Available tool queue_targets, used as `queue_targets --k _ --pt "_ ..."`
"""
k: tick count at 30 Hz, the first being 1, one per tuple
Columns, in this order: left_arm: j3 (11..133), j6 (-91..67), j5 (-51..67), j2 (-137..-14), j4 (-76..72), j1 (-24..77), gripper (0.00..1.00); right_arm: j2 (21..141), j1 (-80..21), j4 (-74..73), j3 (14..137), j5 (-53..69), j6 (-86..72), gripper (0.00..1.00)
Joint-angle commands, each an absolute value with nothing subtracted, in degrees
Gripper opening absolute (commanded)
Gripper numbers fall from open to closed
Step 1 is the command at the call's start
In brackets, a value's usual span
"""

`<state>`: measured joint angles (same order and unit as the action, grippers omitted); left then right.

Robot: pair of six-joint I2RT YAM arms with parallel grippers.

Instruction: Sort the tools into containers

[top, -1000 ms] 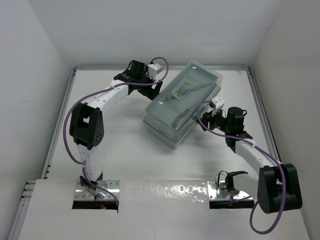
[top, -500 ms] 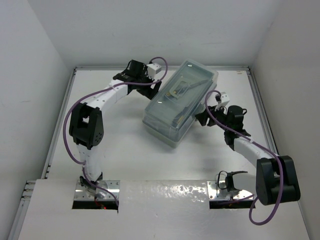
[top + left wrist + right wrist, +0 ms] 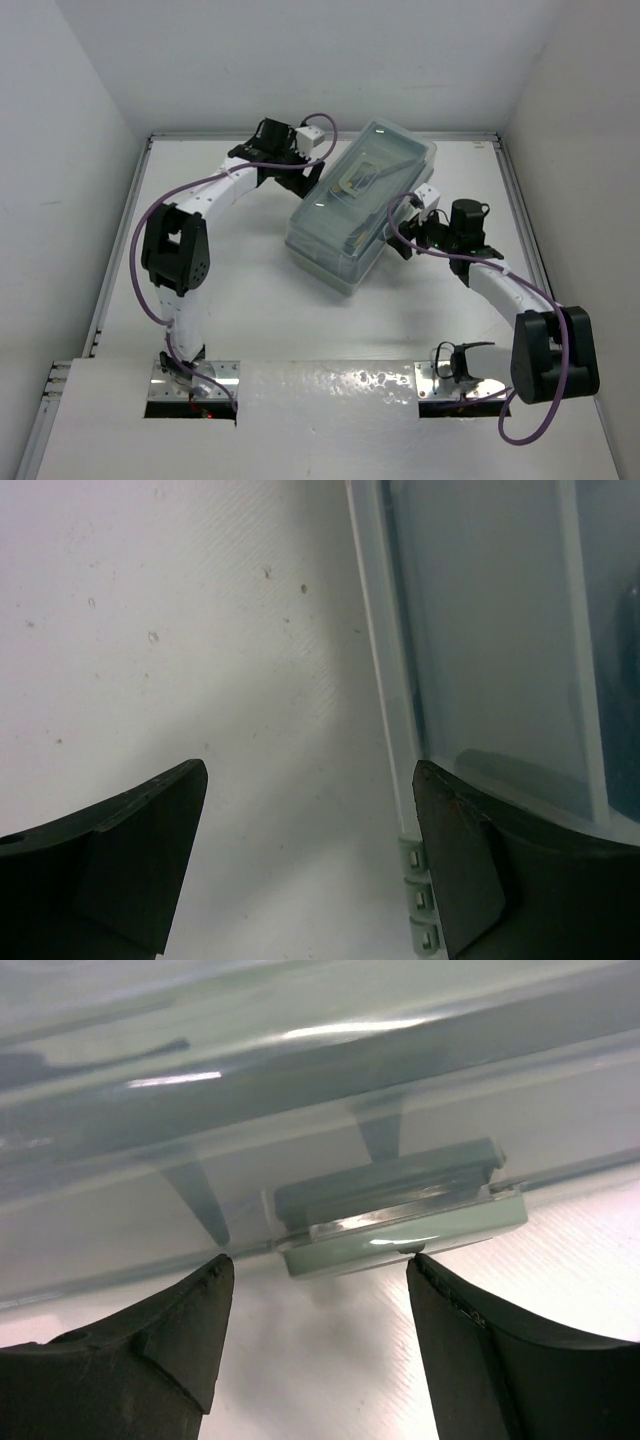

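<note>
Moved in since a second ago, the right gripper [image 3: 317, 1262] is set astride the toolbox [image 3: 362, 205] latch [image 3: 395, 1210], jaws wide, empty. The left gripper [image 3: 310, 775] is held open, empty, at the lid [image 3: 500, 630] edge. Tools [image 3: 365, 180] are seen inside; only latching is judged left.

No legible text, label, brand or number anywhere; toolbox [image 3: 362, 205] lid unmarked.

Translucent-lidded toolbox [image 3: 500, 660], long pale rim running top to bottom, speckled white table [image 3: 180, 630] left of it, sage-green tabs [image 3: 418, 910] low on its rim, left gripper [image 3: 310, 770] spread wide, one dark finger overlapping the toolbox, the other left of it.
</note>
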<state>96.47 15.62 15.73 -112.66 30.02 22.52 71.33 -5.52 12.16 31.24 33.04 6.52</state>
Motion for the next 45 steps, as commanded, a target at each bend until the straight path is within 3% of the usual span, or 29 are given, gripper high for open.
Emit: queue_targets --k 1,12,22,30,36,39,45 --pt "101.2 15.9 21.3 -115.1 31.5 23.9 0.81 72.2 -6.6 9.1 32.5 35.7 14.5 0.69" --pt "111.5 21.4 31.7 -123.2 34.5 28.0 0.81 72.8 -7.7 17.7 29.7 33.0 9.7 0.62" --pt "120.0 27.9 45.9 -129.3 38.9 34.5 0.83 68.7 -17.0 33.6 20.8 24.4 1.9 0.59" --pt "123.3 28.7 51.8 -131.0 39.6 34.8 0.86 61.0 -17.5 29.9 18.0 18.5 3.1 0.58" --pt "125.1 7.2 40.8 -130.2 28.1 31.3 1.00 62.0 -17.5 21.8 21.7 17.9 5.3 0.60" --pt "124.3 -2.0 30.9 -128.1 22.2 27.7 1.00 62.8 -17.5 22.1 22.5 18.2 4.8 0.60" --pt "132.4 -2.4 22.0 -127.5 24.0 23.9 1.00 62.6 -17.5 28.1 20.0 16.8 0.7 0.60"
